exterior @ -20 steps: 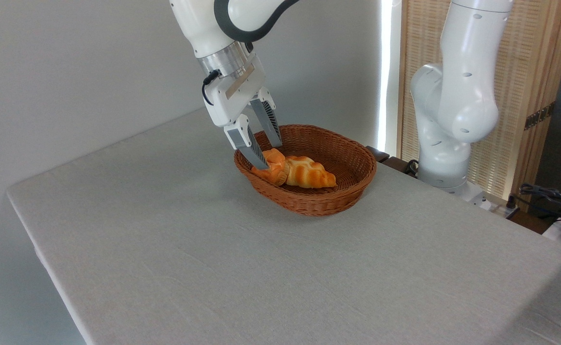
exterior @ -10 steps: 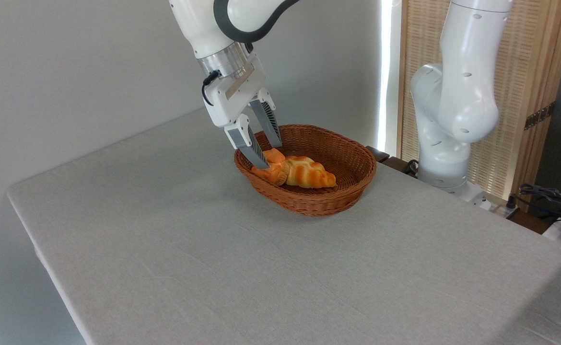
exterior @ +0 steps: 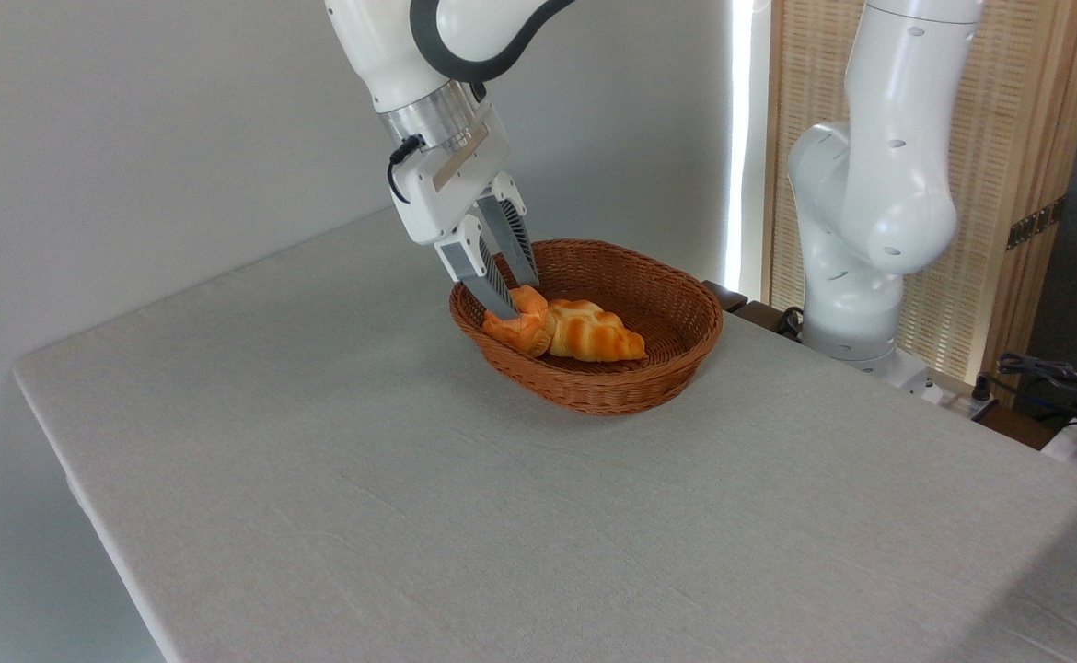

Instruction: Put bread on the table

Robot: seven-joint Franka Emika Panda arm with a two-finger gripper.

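**Two fingers close on the bun, basket not yet cleared**

Two grey fingers of the gripper [exterior: 513, 299] stand wide apart at the bun [exterior: 518, 324], one on the near-left side, one behind it, tips down at its top edge. From this angle they look not yet clamped on it, and the bun's left flank seems to lie between them. The gripper tilts in from the upper left, and that slant makes sense: it reaches over the basket [exterior: 658, 368] wall at the left end, where the bun sits, without crossing the loaf [exterior: 596, 336].

And the bun is not out yet! It sits low in the basket's left end, its right side touching the braided loaf, which lies along the basket floor toward the right. Whether it is off the weave I cannot tell. The grip goes across the bun's short span, away from the loaf, so the neighbour should stay put when the bun comes up. That is a judgement, mind.

The basket rests toward the far side of the worktop [exterior: 391, 497], whose grey cloth runs bare in front and to the left, a likely spot to set the bun down. To the right stands the arm's white base [exterior: 856, 304].

Next call: finish closing on the bun, then straight up over the rim, then out over the cloth. The risk is a soft bun slipping or snagging the wicker.
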